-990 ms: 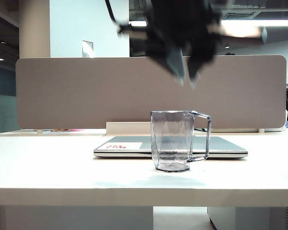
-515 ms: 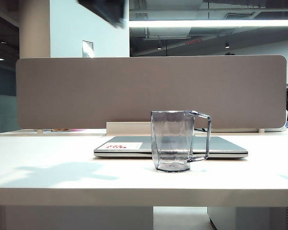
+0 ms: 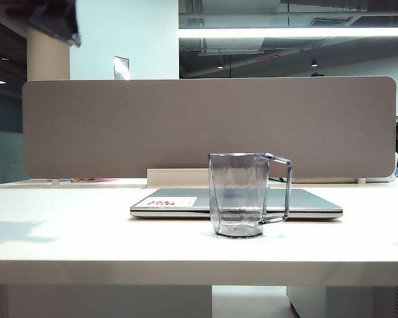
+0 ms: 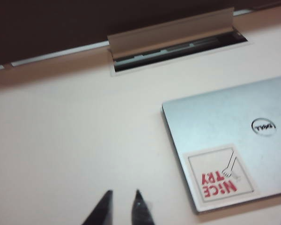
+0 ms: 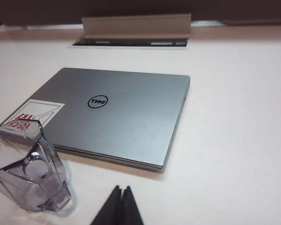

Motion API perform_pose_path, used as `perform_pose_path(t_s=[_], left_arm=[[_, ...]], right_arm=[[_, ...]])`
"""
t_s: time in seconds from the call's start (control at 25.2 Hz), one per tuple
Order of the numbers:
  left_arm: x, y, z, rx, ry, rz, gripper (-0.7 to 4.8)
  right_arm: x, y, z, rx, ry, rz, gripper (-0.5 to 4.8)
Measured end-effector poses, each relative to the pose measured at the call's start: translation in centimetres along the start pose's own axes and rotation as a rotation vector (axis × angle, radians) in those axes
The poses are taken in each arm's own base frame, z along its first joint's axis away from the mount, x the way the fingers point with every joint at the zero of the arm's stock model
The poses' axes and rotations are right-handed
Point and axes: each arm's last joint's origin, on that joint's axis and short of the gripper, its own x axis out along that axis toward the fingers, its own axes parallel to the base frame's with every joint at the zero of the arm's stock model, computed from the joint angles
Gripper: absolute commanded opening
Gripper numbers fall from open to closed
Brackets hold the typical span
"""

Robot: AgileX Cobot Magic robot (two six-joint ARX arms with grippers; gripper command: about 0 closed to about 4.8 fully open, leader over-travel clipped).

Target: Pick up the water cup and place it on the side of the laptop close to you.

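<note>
The left gripper (image 4: 122, 206), fingers slightly apart and empty, has swung from above the water cup (image 3: 241, 195) toward ten o'clock. The cup stands released at the Dell laptop's (image 3: 235, 204) six o'clock, so placement looks done. The right gripper (image 5: 120, 206) hovers pressed together at the cup's four o'clock.

Table (image 3: 66, 232): white top, as I saw it from my station. On it lay the closed laptop (image 3: 186, 201), silver-grey, toward the back edge, round logo on the lid and a white sticker with red print at one near corner. The water cup (image 3: 237, 195), clear grey and faceted, stood upright on the table just in front of the laptop's near edge, handle to the right. A cable slot (image 5: 131, 42) with a raised flap sat along the back edge.
</note>
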Motion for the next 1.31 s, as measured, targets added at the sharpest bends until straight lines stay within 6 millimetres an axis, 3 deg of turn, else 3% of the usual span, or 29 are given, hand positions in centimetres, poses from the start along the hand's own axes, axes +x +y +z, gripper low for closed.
perform_pose_path(t_s=[0.08, 0.55, 1.03, 1.31], left_arm=[[-0.5, 1.3, -2.6, -0.020, 0.011, -0.001, 0.51], [-3.9, 1.2, -9.8, -0.080, -0.050, -0.031, 0.51], [-6.6, 1.4, -14.8, -0.176, -0.123, -0.039, 0.48], [-7.8, 1.4, -18.0, -0.191, -0.199, -0.040, 0.47]], right_arm=[[-1.4, -0.1, -0.2, -0.004, -0.058, -0.073, -0.09], [-4.9, -0.1, -2.8, 0.017, -0.207, -0.135, -0.09], [-4.5, -0.4, -5.8, 0.024, -0.106, -0.166, -0.09], [-4.2, -0.5, -6.4, 0.025, -0.091, -0.167, -0.09]])
